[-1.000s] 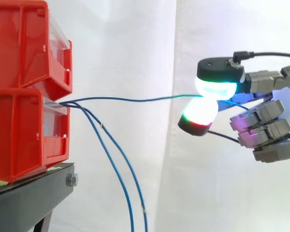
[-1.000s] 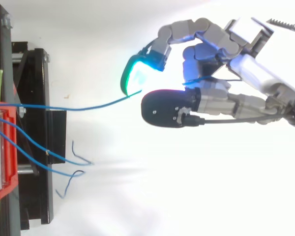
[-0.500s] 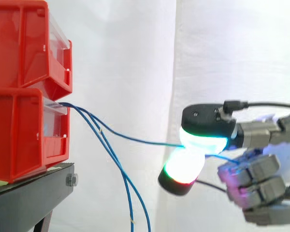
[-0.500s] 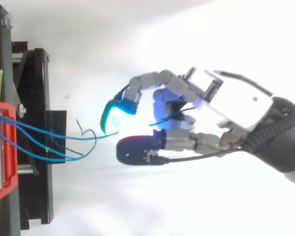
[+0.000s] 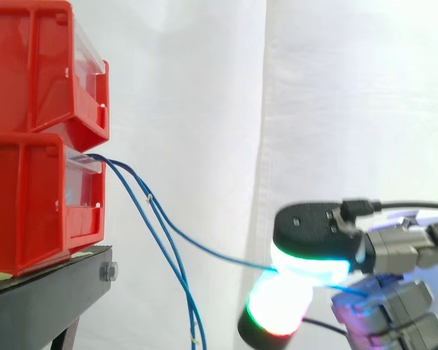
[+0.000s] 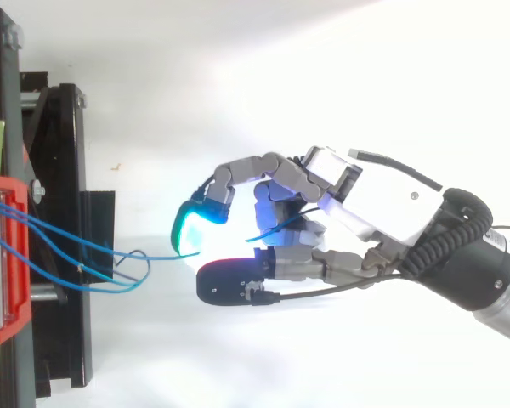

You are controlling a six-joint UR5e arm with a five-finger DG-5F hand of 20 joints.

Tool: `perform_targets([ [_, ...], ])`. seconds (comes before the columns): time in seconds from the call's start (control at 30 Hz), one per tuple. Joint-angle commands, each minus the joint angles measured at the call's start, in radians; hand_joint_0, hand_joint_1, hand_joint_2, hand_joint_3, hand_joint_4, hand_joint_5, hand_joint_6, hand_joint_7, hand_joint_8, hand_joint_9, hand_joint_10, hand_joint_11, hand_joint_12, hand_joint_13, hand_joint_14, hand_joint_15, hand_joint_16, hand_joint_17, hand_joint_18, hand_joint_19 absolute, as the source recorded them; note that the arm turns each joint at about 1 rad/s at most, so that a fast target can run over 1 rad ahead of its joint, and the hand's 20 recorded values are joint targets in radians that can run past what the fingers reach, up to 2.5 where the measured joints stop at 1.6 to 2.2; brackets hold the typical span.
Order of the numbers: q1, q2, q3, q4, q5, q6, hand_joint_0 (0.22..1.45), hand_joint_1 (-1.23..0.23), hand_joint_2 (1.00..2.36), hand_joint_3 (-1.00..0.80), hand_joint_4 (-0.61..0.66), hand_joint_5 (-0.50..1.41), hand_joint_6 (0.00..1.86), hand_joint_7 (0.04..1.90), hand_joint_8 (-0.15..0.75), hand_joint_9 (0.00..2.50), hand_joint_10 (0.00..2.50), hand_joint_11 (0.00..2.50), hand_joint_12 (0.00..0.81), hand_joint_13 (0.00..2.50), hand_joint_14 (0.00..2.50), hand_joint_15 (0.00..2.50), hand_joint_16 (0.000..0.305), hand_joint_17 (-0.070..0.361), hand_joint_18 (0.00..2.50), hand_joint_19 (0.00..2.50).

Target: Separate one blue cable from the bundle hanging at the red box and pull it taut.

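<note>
Three blue cables come out of the lower red bin point(image 5: 29, 197). One blue cable point(image 5: 219, 254) slopes down to the right and ends between two glowing fingertips point(image 5: 312, 251) of my hand point(image 5: 394, 292), which is shut on it low in the side view. This cable sags. The other two cables point(image 5: 177, 281) hang down together beside the stand. From above, my hand point(image 6: 382, 204) reaches in from the right, with the cable point(image 6: 157, 255) pinched between a cyan-green pad and a dark thumb pad. The cable's short free end point(image 6: 272, 231) pokes out near the palm.
A second red bin point(image 5: 36, 65) sits on top of the lower one, both on a black stand point(image 5: 51, 284). A white curtain point(image 5: 350, 109) hangs behind. The loose ends of the other cables curl just off the stand's edge point(image 6: 102, 221).
My hand has moved down and closer to the bins, still pinching the cable. The cable, nearly level a second ago, now slopes downward and hangs slacker.
</note>
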Motion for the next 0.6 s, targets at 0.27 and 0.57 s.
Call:
perform_targets([
  [0.27,-0.008,0.005,-0.006,-0.147,-0.102,0.039,0.69,-0.76,1.02,-0.19,0.07,-0.21,0.88,1.03,0.288,0.67,2.28,1.33,0.344,0.66,2.50,1.49,0.029,0.066,1.24,1.94],
  [0.57,0.007,0.106,-0.170,-0.007,-0.031,0.042,0.69,-0.76,1.02,-0.19,0.07,-0.21,0.88,1.03,0.286,0.67,2.28,1.30,0.337,0.66,2.50,1.50,0.030,0.068,1.24,1.92],
])
